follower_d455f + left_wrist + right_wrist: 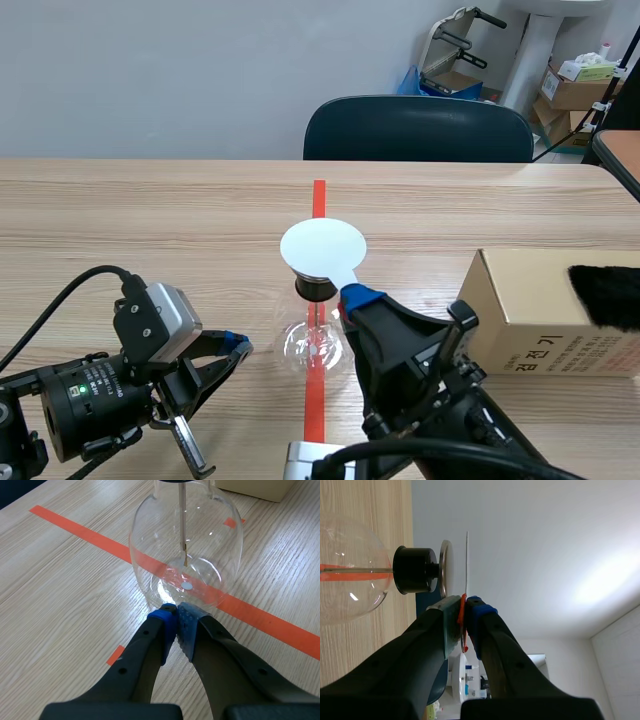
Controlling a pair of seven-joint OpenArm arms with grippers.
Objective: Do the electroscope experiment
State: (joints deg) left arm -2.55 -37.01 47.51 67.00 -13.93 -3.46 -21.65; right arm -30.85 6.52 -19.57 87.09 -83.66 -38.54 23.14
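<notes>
On the scene view my right gripper (352,298) hides one side of the clear round glass flask (300,345); the thin white round disc (322,248) covers its top.

Clear glass flask (313,345) with black stopper (314,288), white disc (322,247); pale wood-grain table (150,230) with orange-red tape line (318,198); tan box (530,310) lettered dark, black fur (608,296); dark blue chair (418,130); left gripper (176,611) black, pads (187,625) blue, dotted.
</notes>
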